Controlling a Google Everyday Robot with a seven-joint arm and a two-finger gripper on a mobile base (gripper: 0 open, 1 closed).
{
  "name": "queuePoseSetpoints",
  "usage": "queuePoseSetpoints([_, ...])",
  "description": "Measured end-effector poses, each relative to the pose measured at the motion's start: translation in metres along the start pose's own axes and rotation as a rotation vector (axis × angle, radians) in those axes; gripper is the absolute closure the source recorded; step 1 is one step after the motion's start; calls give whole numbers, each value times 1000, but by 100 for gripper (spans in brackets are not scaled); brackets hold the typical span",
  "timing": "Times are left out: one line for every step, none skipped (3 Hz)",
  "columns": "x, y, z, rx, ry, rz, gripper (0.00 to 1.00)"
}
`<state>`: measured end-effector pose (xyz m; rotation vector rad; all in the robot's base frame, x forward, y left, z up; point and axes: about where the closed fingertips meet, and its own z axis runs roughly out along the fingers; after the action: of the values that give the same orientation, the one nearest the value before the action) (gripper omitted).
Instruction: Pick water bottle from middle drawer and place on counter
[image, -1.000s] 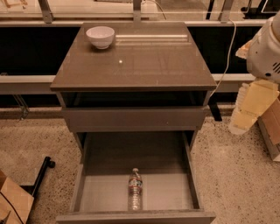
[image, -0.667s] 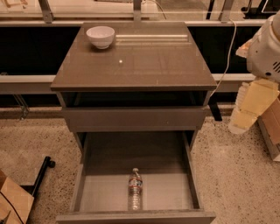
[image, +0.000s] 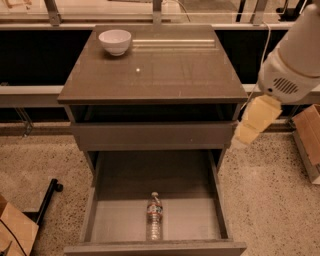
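Note:
The water bottle lies on its side on the pale floor of the middle drawer, which is pulled out at the bottom of the view. Its white cap points toward the cabinet. The counter is the glossy grey-brown top of the cabinet. My gripper hangs pale yellow under the white arm housing. It is to the right of the cabinet, level with the shut drawer front above the open drawer. It is well above and to the right of the bottle and holds nothing.
A white bowl stands at the counter's back left corner. The shut upper drawer front sits over the open drawer. Cardboard boxes stand on the floor at the right and at the bottom left. A black stand leg lies on the left.
The arm and gripper have moved left and slightly down, closer to the cabinet's right side. The bottle, drawer and bowl have not moved.

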<state>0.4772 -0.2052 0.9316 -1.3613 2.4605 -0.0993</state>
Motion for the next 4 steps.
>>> queuePoseSetpoints([-2, -5, 50, -43, 34, 134, 0])
queuePoseSetpoints([-2, -5, 53, -36, 47, 168, 0])
queuePoseSetpoints([0, -7, 48, 15, 91, 171, 0])
queuePoseSetpoints([6, 3, 94, -16, 132, 252, 0])
